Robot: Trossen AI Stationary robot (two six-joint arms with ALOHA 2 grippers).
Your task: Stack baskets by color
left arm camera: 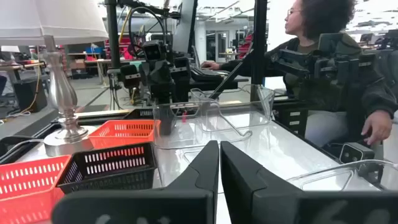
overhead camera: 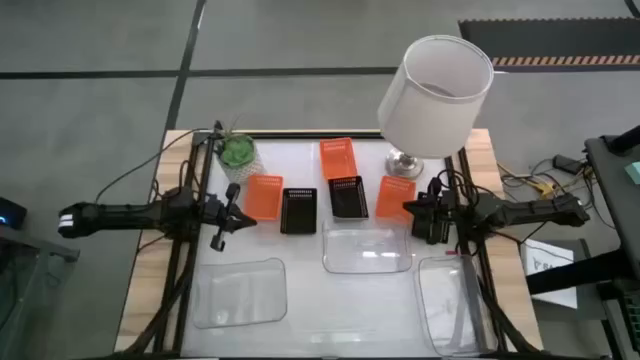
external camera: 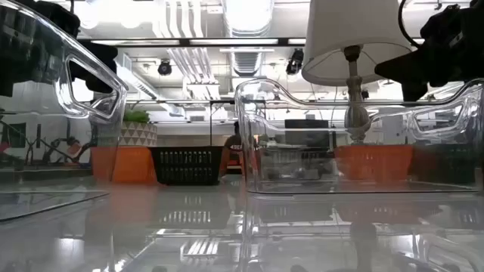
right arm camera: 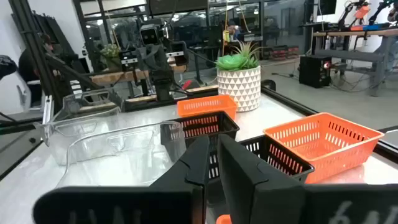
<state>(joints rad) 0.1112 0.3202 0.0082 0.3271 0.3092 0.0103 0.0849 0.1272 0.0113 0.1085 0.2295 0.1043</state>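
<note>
Three orange baskets [overhead camera: 264,197] [overhead camera: 338,158] [overhead camera: 396,196] and three black baskets [overhead camera: 299,210] [overhead camera: 347,196] sit unstacked across the middle of the table [overhead camera: 150,260]. Three clear trays [overhead camera: 240,291] [overhead camera: 367,248] [overhead camera: 452,305] lie between them and the near edge. A potted plant [overhead camera: 238,152] stands at the far left corner, and a white lamp [overhead camera: 435,85] overhangs the far right one. The left gripper [overhead camera: 234,208] hovers beside the left orange basket, jaws closed and empty. The right gripper [overhead camera: 410,209] hangs by the right orange basket, jaws nearly together, holding nothing.
</note>
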